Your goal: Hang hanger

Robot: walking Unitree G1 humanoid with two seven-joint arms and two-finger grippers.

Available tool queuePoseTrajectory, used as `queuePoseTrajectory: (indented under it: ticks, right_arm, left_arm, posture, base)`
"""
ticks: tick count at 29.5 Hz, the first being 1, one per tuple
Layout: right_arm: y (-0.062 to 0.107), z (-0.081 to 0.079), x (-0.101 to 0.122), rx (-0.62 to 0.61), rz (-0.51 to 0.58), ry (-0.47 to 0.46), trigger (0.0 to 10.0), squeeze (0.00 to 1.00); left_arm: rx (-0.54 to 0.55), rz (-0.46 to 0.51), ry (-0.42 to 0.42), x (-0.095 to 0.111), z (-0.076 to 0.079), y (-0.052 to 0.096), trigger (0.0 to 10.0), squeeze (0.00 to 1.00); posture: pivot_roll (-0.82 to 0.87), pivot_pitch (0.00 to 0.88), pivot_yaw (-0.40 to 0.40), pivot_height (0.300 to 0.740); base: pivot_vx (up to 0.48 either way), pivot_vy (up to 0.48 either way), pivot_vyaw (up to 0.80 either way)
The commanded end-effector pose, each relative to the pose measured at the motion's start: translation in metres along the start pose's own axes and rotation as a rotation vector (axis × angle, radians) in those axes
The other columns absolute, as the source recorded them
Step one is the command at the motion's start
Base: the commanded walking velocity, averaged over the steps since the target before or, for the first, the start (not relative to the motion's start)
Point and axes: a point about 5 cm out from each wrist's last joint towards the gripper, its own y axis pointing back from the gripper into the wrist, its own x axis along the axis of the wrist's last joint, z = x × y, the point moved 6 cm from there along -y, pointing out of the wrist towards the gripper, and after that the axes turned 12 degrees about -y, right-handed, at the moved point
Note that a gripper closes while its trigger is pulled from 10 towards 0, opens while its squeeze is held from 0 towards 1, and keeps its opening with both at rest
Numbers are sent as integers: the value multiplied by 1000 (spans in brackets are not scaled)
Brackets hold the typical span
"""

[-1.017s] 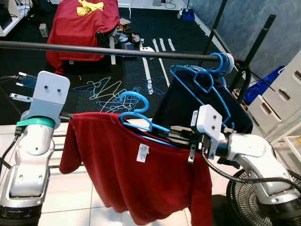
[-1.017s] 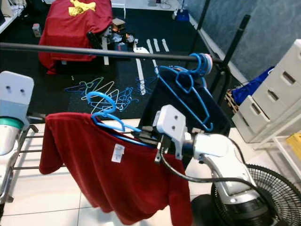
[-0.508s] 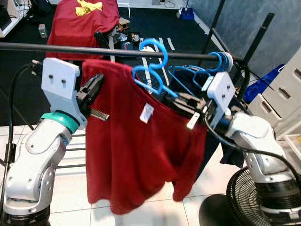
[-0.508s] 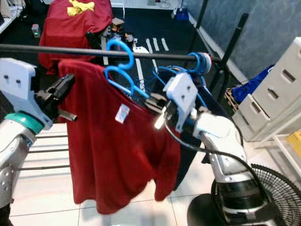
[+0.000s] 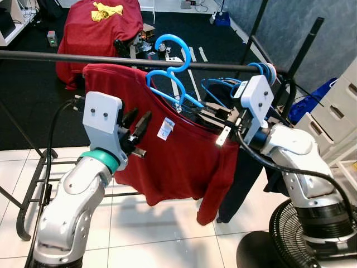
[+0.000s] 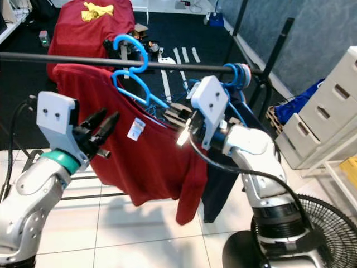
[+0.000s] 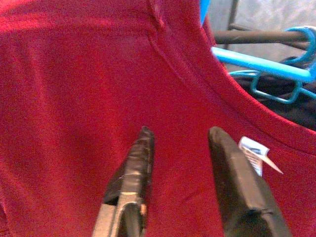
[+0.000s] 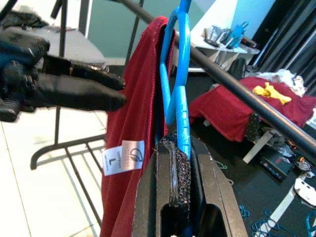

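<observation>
A blue hanger carries a red shirt. Its hook rises at the black rail; I cannot tell whether it rests on it. My right gripper is shut on the hanger's right arm, close under the rail, and the right wrist view shows its pads clamped on the blue bar. My left gripper is open in front of the shirt's chest. In the left wrist view its fingers stand apart against the red cloth, with nothing between them.
More blue hangers with a dark garment hang at the rail's right end. A fan stands at the lower right, white drawers beyond it. A black floor rack is at the lower left, a red-draped table at the back.
My right gripper has lifted the hanger and shirt from below the rail up to it. My left gripper has moved right, from the shirt's shoulder to its chest.
</observation>
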Motion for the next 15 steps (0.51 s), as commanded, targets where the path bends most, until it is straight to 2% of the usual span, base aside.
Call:
queuePoseTrajectory:
  ticks: [1, 3, 4, 8, 9, 10, 13, 14, 15]
  right_arm:
    - [-4, -3, 11, -1, 49, 2, 10000, 0]
    - [-4, -3, 11, -1, 49, 2, 10000, 0]
    - [-5, -4, 11, -5, 58, -7, 10000, 0]
    - [-6, -5, 10, -8, 63, -13, 10000, 0]
    - [-6, -6, 9, -7, 61, -17, 10000, 0]
    - [-6, -7, 6, -2, 53, -23, 10000, 0]
    - [-5, -8, 4, 2, 48, -27, 10000, 0]
    - [-5, -8, 1, 5, 40, -32, 10000, 0]
    - [-6, -9, -1, 11, 32, -37, 10000, 0]
  left_arm:
    - [0, 9, -12, 1, 2, -5, 10000, 1000]
    - [0, 9, -12, 1, 2, -5, 10000, 1000]
    - [11, 12, -17, 4, -1, -6, 10000, 796]
    - [26, 13, -12, 6, -8, -5, 10000, 827]
    - [41, 18, 0, 9, -13, -2, 10000, 1000]
    - [49, 38, 40, 17, -16, 0, 10000, 886]
    - [51, 53, 69, 22, -17, 2, 10000, 886]
    - [40, 72, 100, 28, -16, 3, 10000, 0]
    - [32, 86, 124, 32, -14, 3, 10000, 0]
  posture:
    - [-5, 38, 51, 740]
    - [-5, 38, 51, 740]
    - [-2, 40, 51, 740]
    - [0, 43, 50, 740]
    - [1, 45, 48, 740]
    - [1, 47, 45, 740]
    - [3, 48, 44, 740]
    - [5, 49, 42, 740]
    - [6, 52, 41, 740]
  base:
    - [0, 0, 0]
    - [0, 0, 0]
    - [0, 0, 0]
    - [0, 0, 0]
    - [0, 0, 0]
    - [0, 0, 0]
    - [0, 0, 0]
    - [0, 0, 0]
    - [0, 0, 0]
